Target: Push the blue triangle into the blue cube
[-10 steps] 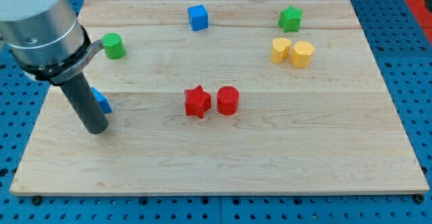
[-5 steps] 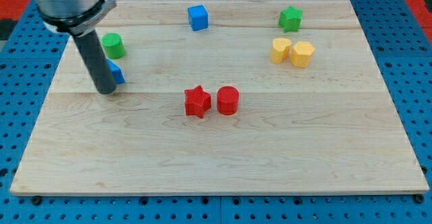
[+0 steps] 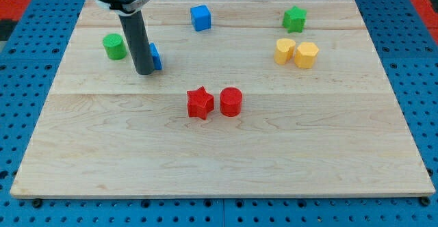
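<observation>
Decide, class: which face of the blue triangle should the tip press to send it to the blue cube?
Probably its lower-left face. The blue cube lies up and right of the blue triangle. My tip already sits against that side, hiding most of it.

No readable text or markings anywhere.

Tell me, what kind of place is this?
Probably a robotics lab bench: a wooden board on a blue perforated table, small coloured blocks like the blue cube, and my tip beside the blue triangle.

Green cyl [image 3: 114, 46], green star [image 3: 294, 19], 2 yellow blocks [image 3: 295, 52], red star [image 3: 200, 103] & red cyl [image 3: 231, 102].
</observation>
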Available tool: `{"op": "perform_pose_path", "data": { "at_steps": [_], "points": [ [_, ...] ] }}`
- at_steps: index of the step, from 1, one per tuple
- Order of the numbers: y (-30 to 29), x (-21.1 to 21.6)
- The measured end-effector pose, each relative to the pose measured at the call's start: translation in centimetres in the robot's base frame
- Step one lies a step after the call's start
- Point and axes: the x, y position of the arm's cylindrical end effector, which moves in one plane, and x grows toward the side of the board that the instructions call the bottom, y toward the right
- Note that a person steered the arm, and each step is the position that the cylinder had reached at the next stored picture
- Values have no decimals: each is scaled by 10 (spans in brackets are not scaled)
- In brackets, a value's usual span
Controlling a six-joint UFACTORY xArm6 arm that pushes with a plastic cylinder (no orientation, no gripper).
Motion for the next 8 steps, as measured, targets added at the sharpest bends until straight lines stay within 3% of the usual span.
{"op": "perform_pose_path", "data": {
  "at_steps": [4, 6, 7, 8],
  "points": [
    [26, -106],
    [-3, -119],
    [46, -148],
    [54, -145]
  ]
}}
